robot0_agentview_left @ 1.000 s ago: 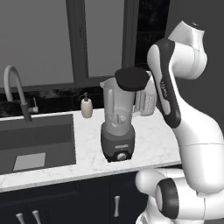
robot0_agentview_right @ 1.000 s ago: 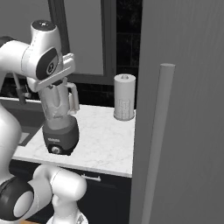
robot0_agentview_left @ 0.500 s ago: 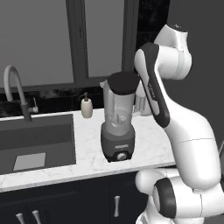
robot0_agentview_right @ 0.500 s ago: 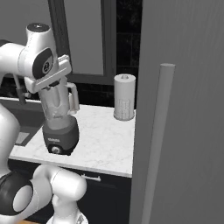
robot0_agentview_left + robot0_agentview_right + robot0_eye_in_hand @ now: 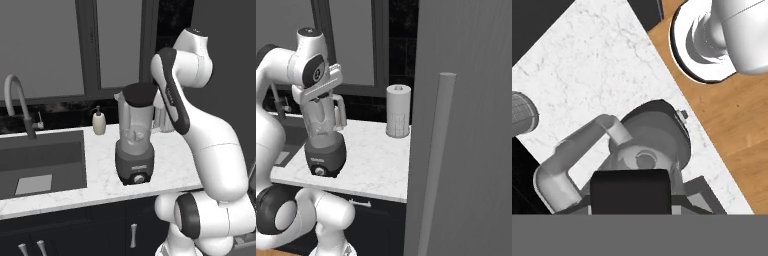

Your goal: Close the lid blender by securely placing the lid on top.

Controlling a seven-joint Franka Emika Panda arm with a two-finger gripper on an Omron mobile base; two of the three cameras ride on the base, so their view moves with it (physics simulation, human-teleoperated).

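The blender (image 5: 134, 145) stands on the marble counter (image 5: 100, 165), a clear jar with a side handle on a dark grey base with a front knob. The black lid (image 5: 140, 93) sits level at the jar's mouth; whether it rests on the rim I cannot tell. My gripper (image 5: 319, 98) hangs right over the jar (image 5: 321, 120). In the hand view my gripper (image 5: 631, 199) is shut on the lid (image 5: 631, 186), seen edge-on as a black slab. Below it lie the jar's handle (image 5: 572, 150) and the dark base (image 5: 662, 125).
A white ribbed cylinder (image 5: 398, 111) stands at the back of the counter, right of the blender. A beige soap bottle (image 5: 99, 121) sits left of it, beside the sink (image 5: 40, 160) and faucet (image 5: 20, 100). A tall grey panel (image 5: 466, 125) bounds the counter's right end.
The arm has carried the lid leftward and slightly down, from beside the jar's top right to over its mouth. The blender has stayed put.
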